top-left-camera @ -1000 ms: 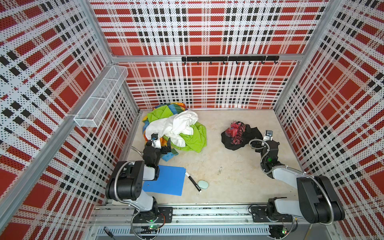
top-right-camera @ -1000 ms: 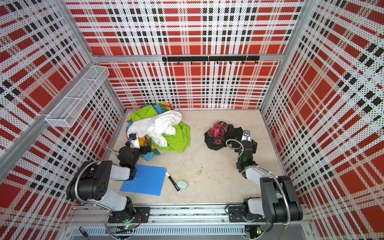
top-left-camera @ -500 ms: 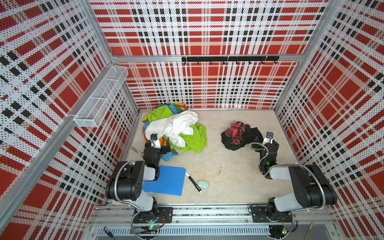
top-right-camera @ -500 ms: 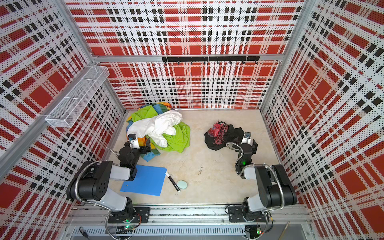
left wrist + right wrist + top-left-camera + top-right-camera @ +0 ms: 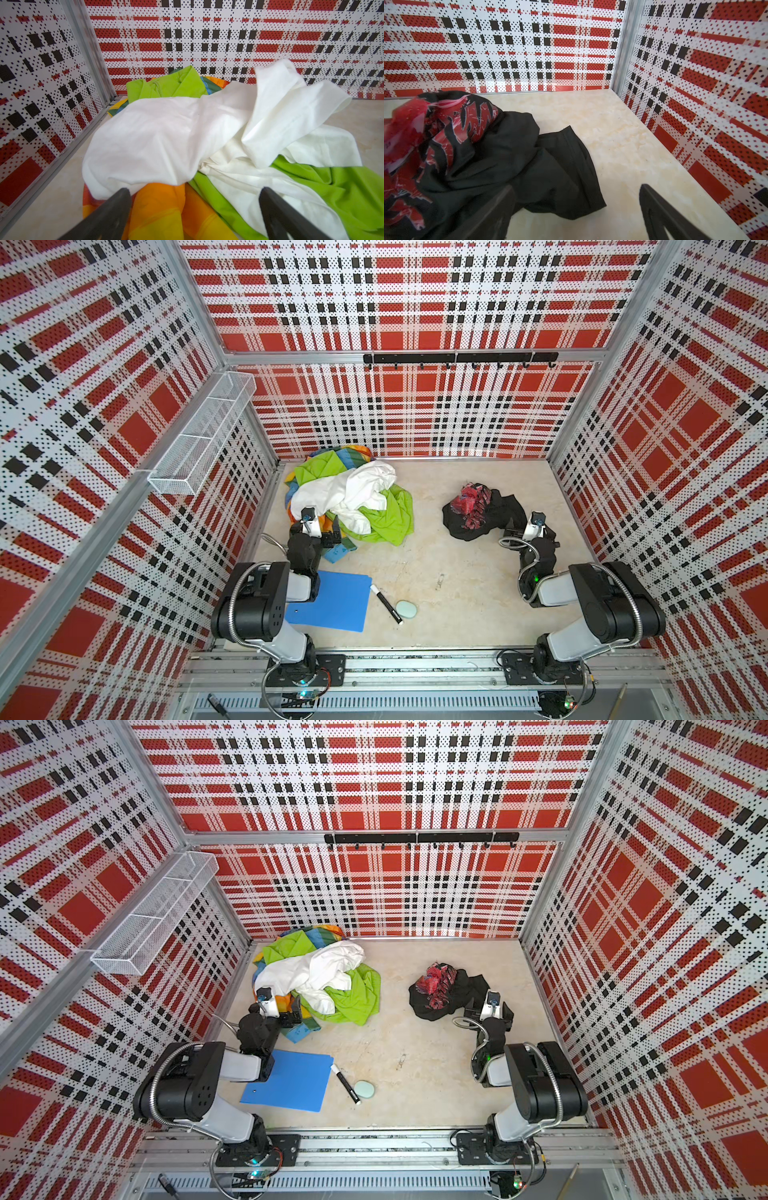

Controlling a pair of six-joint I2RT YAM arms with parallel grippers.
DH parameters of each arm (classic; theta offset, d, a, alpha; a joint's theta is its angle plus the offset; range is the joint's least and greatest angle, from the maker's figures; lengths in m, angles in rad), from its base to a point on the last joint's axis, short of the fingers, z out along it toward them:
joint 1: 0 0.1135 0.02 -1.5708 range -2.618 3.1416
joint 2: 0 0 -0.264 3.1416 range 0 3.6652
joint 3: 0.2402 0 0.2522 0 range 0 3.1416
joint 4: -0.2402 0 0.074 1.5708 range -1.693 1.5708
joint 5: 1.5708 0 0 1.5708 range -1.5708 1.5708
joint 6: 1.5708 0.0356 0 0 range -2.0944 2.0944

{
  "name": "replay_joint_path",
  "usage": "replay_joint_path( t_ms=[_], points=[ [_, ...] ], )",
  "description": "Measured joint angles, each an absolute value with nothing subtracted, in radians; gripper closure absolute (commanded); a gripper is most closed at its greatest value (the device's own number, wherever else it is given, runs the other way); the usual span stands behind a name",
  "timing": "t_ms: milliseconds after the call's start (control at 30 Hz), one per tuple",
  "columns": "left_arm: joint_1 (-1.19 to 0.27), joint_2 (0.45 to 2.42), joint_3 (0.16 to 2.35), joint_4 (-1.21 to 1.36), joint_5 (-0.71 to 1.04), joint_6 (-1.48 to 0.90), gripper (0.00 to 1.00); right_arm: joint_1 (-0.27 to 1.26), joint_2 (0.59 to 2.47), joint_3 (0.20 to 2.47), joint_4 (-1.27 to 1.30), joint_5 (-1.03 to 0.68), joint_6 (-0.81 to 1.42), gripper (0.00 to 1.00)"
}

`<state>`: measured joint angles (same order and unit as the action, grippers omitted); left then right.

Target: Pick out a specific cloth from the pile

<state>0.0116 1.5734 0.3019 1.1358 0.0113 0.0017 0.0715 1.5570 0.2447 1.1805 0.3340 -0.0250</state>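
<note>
**Cloth clear of pile, both pincers wide and empty**

Desk is beige, walled in by plaid panels. The pile fills the far left corner: white on top, lime green under and beside it, orange-blue-yellow print at the bottom. The cloth, black with a red-pink print, lies crumpled on the right half toward the far edge, well apart from the pile. A blue folder sits at the near left, partly under the left arm.

At the pile's near side, the left gripper has its jaws wide over print and white fabric, gripping nothing. Just beside the cloth's near hem, the right gripper also has its jaws wide, one finger over black fabric and the other over bare desk. It holds nothing.

A marker and a small pale oval lie by the folder's right edge.

Step, as judged: the end. The cloth lies free with no pincer on it. The next move is likely just clearing the right arm, and it should lift first so the finger does not drag the hem.

Unclear:
- Whether the right finger touches the hem.
- The right fingers, which are lost against the black in both top views.
- The print, too crumpled to read.
- One side of the cloth, cut off in the right wrist view.
- Whatever is under the pile.
</note>
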Motion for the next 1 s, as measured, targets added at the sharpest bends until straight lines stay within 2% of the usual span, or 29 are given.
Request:
replay_joint_path(
  t_ms=[200,267,367,500,733,1000],
  points=[
    [0.026,1.573,0.265,1.190,0.023,-0.007,0.01,0.071,1.557,0.238,1.206,0.361,-0.015,0.00],
    [0.039,1.573,0.241,1.209,0.028,-0.017,0.01,0.070,1.558,0.187,1.298,0.360,-0.015,0.00],
    [0.046,1.574,0.247,1.200,0.038,-0.023,0.01,0.070,1.580,0.080,1.430,0.320,-0.027,0.00],
    [0.038,1.574,0.281,1.177,0.037,-0.022,0.01,0.070,1.593,0.072,1.479,0.247,-0.057,0.00],
    [0.030,1.574,0.287,1.157,0.024,-0.021,0.01,0.057,1.586,0.241,1.312,0.305,-0.028,0.00],
    [0.020,1.574,0.287,1.143,0.014,-0.017,0.01,0.048,1.573,0.249,1.230,0.345,-0.006,0.00]
  ],
)
